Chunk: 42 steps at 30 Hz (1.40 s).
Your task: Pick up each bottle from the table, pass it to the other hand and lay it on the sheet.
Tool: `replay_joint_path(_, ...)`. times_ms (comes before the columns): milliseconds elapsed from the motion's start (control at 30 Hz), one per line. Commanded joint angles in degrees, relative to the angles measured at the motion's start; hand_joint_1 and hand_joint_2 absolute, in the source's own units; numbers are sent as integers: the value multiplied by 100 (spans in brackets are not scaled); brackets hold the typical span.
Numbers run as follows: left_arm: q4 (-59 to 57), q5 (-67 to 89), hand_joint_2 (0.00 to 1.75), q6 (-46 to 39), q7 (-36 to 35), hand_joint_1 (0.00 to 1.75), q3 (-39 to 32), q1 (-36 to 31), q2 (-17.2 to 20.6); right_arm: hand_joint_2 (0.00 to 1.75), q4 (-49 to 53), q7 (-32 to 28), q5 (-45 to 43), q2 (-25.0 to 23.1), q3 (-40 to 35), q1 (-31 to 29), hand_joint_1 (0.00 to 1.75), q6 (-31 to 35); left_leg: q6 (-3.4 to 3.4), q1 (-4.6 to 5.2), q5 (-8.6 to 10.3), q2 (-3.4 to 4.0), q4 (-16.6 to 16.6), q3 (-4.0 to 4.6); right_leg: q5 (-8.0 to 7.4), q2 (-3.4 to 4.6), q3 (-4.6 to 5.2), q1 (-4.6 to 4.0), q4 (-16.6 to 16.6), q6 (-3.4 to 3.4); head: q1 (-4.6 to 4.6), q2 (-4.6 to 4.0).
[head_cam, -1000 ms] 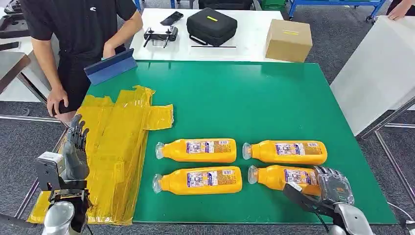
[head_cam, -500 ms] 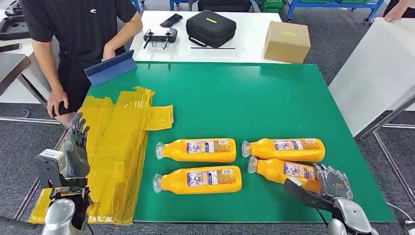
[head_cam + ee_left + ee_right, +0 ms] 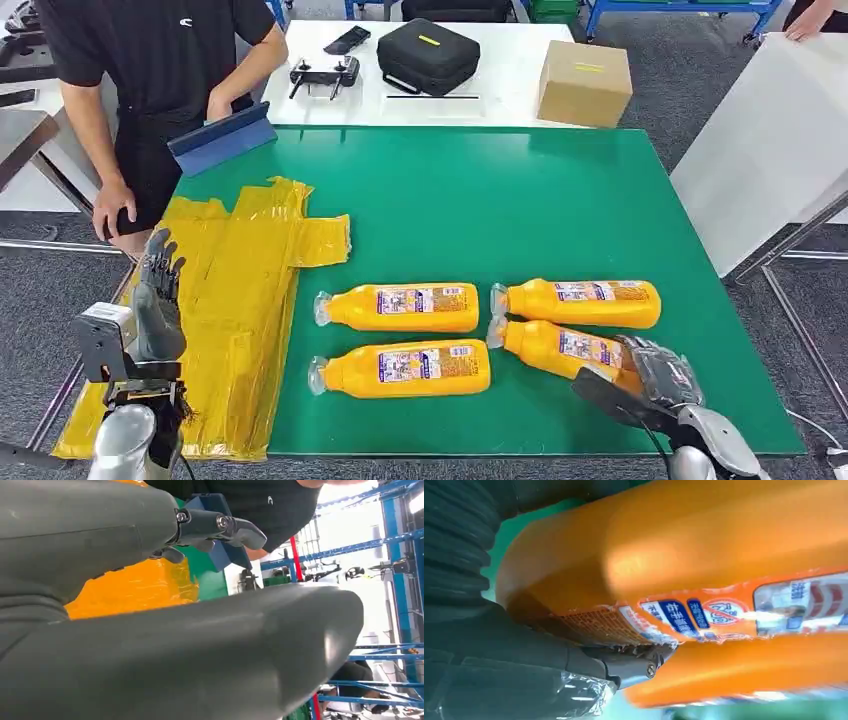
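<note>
Here the right robot hand [image 3: 662, 375] is wrapped around the base end of the near-right bottle [image 3: 555, 347], which lies tilted on the green surface [image 3: 480, 200], its capped end nosing against the far-right bottle [image 3: 578, 302] well away from the fingers; the right wrist view shows orange plastic and label pressed tight into the palm. To do this pick well, I would judge the grip wants to stay firm and the lift go straight up before any swing across, since the neighbour lies touching and a sideways drag would likely roll it. Held so near one end, the bottle may droop, so it should be levelled before the hand-over. The left robot hand [image 3: 157, 300] stands upright with fingers spread and nothing in it, poised over the yellow sheet [image 3: 235, 300], which lies crumpled beside it and bears no bottle. Two more bottles [image 3: 400, 340] lie between the two hands. As for containers, a shut cardboard box [image 3: 585, 82] and a zipped black case [image 3: 430, 52] sit well beyond both hands; their contents cannot be told.
</note>
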State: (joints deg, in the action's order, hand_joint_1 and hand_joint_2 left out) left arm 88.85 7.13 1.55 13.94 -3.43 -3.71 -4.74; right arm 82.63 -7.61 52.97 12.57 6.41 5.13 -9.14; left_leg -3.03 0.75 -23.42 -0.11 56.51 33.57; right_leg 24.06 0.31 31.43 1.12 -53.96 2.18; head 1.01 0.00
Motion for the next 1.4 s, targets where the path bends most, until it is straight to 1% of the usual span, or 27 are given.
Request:
replay_joint_path(33, -413, -9, 0, -7, 65, 0, -35, -232, 36, 175, 1224, -421, -1354, 351, -1139, 180, 175, -405, 32, -2, -7, 1, 2, 3, 10, -2, 9, 0, -11, -21, -2, 0)
replay_joint_path(67, -411, -10, 0, -7, 76, 0, -41, -225, 39, 175, 1321, -454, -1469, 370, -1145, 138, 175, -445, 22, -3, -5, 2, 1, 5, 6, 0, 7, -2, -6, -14, 0, 0)
replay_joint_path(167, -370, -10, 0, -7, 88, 0, -57, -206, 18, 175, 1537, -558, -1667, 416, -1132, 68, 175, -505, 28, -1, -5, 0, 4, 15, 11, -2, 16, 1, -15, -16, 0, 0)
replay_joint_path(267, -293, -4, 0, -4, 92, 0, -59, -192, -3, 175, 1694, -535, -1687, 428, -1074, -9, 175, -504, 21, -2, 8, -3, 1, 52, 4, 2, 45, -1, -20, -9, 0, 0)
replay_joint_path(333, -268, 4, 0, -1, 91, 0, -54, -178, 10, 175, 1738, -511, -1671, 394, -1024, -75, 175, -489, 26, 0, 3, -3, 2, 46, 9, 2, 38, -1, -21, -11, -2, 0)
replay_joint_path(433, -254, -3, 0, -2, 82, 0, -43, -118, 43, 175, 1850, -456, -1586, 184, -832, -132, 175, -393, 31, 7, 2, -3, 1, 50, 11, 2, 36, 0, -22, -12, -2, 0)
replay_joint_path(500, -254, -3, 0, -2, 82, 0, -43, -118, 43, 175, 1850, -456, -1586, 184, -832, -132, 175, -393, 28, 12, 5, -4, -1, 57, 8, 2, 39, -4, -19, -10, -2, 0)
replay_joint_path(533, -249, -2, 0, -1, 84, 0, -34, -113, 32, 175, 1896, -494, -1488, 103, -738, -157, 175, -263, 23, 14, 8, -8, -1, 62, 6, 0, 43, -3, -18, -7, 0, 0)
replay_joint_path(600, -238, 4, 0, 6, 85, 0, -2, -125, 3, 175, 1925, -518, -1492, 29, -671, -291, 175, -199, 29, 15, 5, -5, 0, 60, 9, 1, 41, -3, -20, -11, -2, 0)
replay_joint_path(633, -233, 26, 0, 29, 83, 0, 31, -136, -21, 175, 1908, -632, -1481, -60, -607, -448, 175, -22, 27, 16, 6, -5, 0, 64, 7, 2, 44, -3, -20, -10, 0, 0)
replay_joint_path(733, -228, 44, 0, 34, 74, 0, 67, -149, -40, 175, 1889, -612, -1473, -66, -621, -591, 175, -58, 22, 19, 9, -2, 0, 72, 4, 5, 52, -2, -20, -8, 0, 0)
replay_joint_path(767, -228, 44, 0, 34, 74, 0, 67, -149, -40, 175, 1889, -612, -1473, -66, -621, -591, 175, -58, 32, 18, 3, 3, 3, 63, 8, 9, 46, -3, -23, -14, -2, 0)
replay_joint_path(833, -231, 46, 0, 34, 74, 0, 64, -148, -37, 175, 1869, -633, -1493, -97, -601, -603, 175, -42, 23, 17, 10, -10, 0, 66, 6, -4, 46, -4, -18, -10, 0, 0)
replay_joint_path(867, -227, 60, 0, 48, 70, 0, 94, -142, -55, 175, 1812, -696, -1438, -196, -560, -785, 175, 113, 18, 18, 13, -12, -1, 69, 5, -6, 49, -4, -16, -8, 0, 0)
replay_joint_path(900, -219, 66, 0, 56, 69, 0, 116, -133, -65, 175, 1784, -706, -1445, -240, -556, -887, 175, 135, 25, 17, 10, -10, 0, 63, 9, -6, 44, -4, -18, -13, 0, 0)
replay_joint_path(933, -214, 80, 0, 77, 73, 0, 173, -129, -78, 175, 1693, -720, -1498, -302, -564, -1101, 175, 165, 18, 19, 12, -5, 1, 68, 5, -1, 51, -2, -19, -9, 0, 0)
replay_joint_path(967, -236, 87, 0, 87, 78, 0, 223, -160, -79, 175, 1561, -728, -1539, -363, -570, -1324, 175, 216, 26, 19, 7, 3, 3, 62, 8, 5, 46, -3, -22, -14, 0, 0)
replay_joint_path(1033, -342, 78, 0, 100, 97, 0, 331, -326, -96, 175, 1106, -694, -1630, -514, -682, -1960, 175, 232, 16, 22, 13, 12, 1, 73, 0, 15, 57, 0, -23, -7, -2, 0)
replay_joint_path(1067, -391, 93, 0, 101, 87, 0, 384, -398, -89, 175, 897, -677, -1684, -582, -749, -2199, 175, 253, 25, 19, 8, 27, 6, 69, -1, 29, 57, -3, -27, -13, 0, 0)
replay_joint_path(1100, -458, 102, 0, 96, 74, 0, 435, -487, -90, 175, 640, -672, -1798, -679, -831, -2477, 175, 288, 21, 18, 12, 25, 5, 74, -5, 28, 60, -4, -24, -10, -2, 0)
replay_joint_path(1133, -511, 106, 0, 96, 70, 0, 471, -554, -92, 175, 491, -666, -1849, -716, -916, -2627, 175, 314, 15, 17, 16, 15, 3, 78, -6, 19, 63, -5, -22, -6, -2, 0)
replay_joint_path(1200, -584, 103, 0, 92, 61, 0, 523, -634, -121, 175, 178, -684, -2008, -876, -1085, -2836, 175, 483, 19, 16, 18, 20, 3, 71, -6, 19, 59, -6, -22, -10, -2, 0)
replay_joint_path(1233, -578, 103, 0, 92, 61, 0, 542, -623, -138, 175, 114, -701, -2059, -959, -1153, -2837, 175, 532, 8, 17, 24, 9, 0, 73, -5, 10, 57, -5, -19, -6, 0, 0)
replay_joint_path(1267, -565, 74, 0, 102, 42, 0, 559, -600, -165, 175, 31, -721, -2121, -1057, -1218, -2829, 175, 619, 17, 14, 23, 17, 0, 65, -5, 17, 51, -7, -19, -13, -2, 0)
replay_joint_path(1333, -549, 77, 0, 102, 45, 0, 593, -571, -178, 175, -21, -749, -2083, -1109, -1317, -2791, 175, 750, 1, 14, 28, 8, -2, 70, -9, 8, 51, -7, -16, 1, 0, 0)
replay_joint_path(1400, -543, 73, 0, 102, 45, 0, 597, -563, -169, 175, -6, -749, -2101, -1074, -1339, -2773, 175, 777, 7, 15, 25, 11, -3, 63, -5, 10, 45, -6, -17, -2, 0, 0)
